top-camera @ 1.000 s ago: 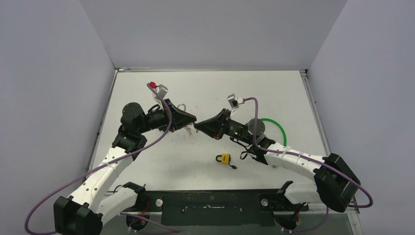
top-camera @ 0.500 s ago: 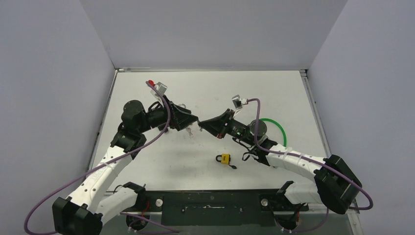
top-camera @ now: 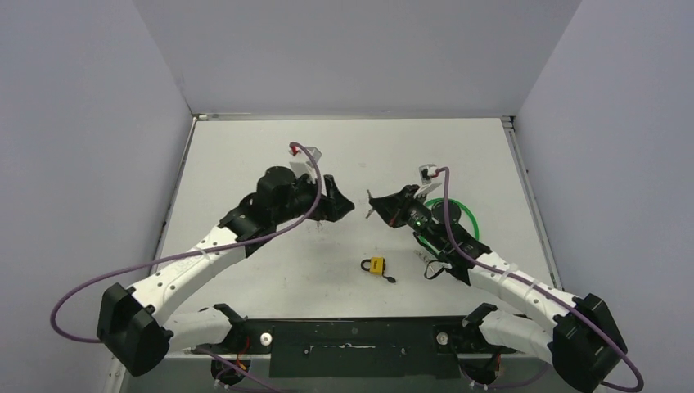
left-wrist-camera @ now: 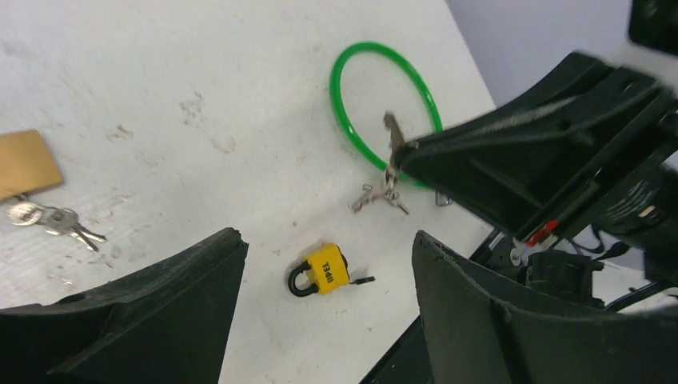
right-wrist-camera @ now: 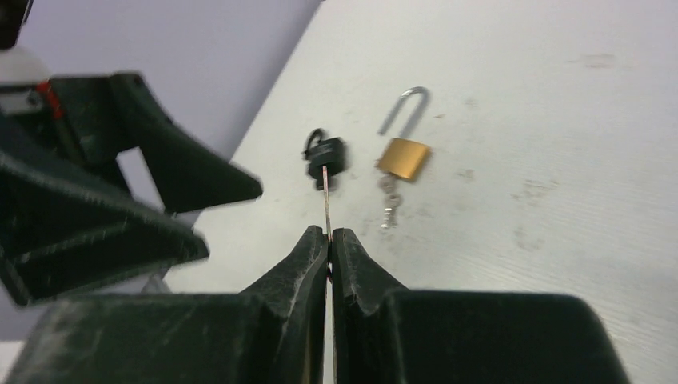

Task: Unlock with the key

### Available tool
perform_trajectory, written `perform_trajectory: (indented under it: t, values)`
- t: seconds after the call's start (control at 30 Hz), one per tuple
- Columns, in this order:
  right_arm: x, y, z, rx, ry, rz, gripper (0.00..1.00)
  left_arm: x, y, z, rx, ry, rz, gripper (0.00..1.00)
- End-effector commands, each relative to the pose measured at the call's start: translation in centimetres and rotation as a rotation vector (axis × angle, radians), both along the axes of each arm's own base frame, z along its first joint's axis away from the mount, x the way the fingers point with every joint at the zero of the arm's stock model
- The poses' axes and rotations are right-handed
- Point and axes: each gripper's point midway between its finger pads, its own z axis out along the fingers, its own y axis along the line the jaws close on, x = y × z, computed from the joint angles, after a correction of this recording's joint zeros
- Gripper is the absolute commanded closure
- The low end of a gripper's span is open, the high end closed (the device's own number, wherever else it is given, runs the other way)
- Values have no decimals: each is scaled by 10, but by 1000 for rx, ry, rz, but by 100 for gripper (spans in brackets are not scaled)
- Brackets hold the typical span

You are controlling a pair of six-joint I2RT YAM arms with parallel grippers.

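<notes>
A yellow padlock (top-camera: 376, 264) lies on the white table with a black key (top-camera: 391, 278) by its base; it shows between my left fingers in the left wrist view (left-wrist-camera: 324, 270). My left gripper (top-camera: 347, 205) (left-wrist-camera: 326, 238) is open and empty, above the table. My right gripper (top-camera: 372, 201) (right-wrist-camera: 329, 232) is shut on a thin silver key (right-wrist-camera: 326, 200) whose blade points out past the fingertips; it also shows in the left wrist view (left-wrist-camera: 392, 130), with a small key bunch (left-wrist-camera: 382, 194) below it. The two grippers face each other, a little apart.
A green ring (top-camera: 458, 217) lies under the right arm. A brass padlock (right-wrist-camera: 404, 158) with open shackle and its keys (right-wrist-camera: 389, 202) lie farther left, next to a small black lock-like object (right-wrist-camera: 325, 152). A black rail (top-camera: 352, 336) runs along the near edge.
The two grippers were tip to tip; now they are apart. Both arms have moved right, the right one drawing back with the key. The left jaws stand open.
</notes>
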Motion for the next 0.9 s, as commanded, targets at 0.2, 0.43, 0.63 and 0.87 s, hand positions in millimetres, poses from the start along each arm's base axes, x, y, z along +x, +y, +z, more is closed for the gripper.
perform_trajectory:
  t: [0.2, 0.43, 0.63, 0.87]
  values:
    - [21, -130, -80, -147, 282, -478, 100, -48, -104, -60, -58, 243, -125, 34]
    - [15, -149, -101, -118, 361, -534, 100, -63, -124, -123, 46, 398, -31, 33]
    - [15, -153, -106, -115, 375, -540, 100, -63, -117, -161, 153, 456, 25, 30]
    - [16, -153, -109, -107, 386, -539, 100, -73, -127, -185, 172, 529, -10, 30]
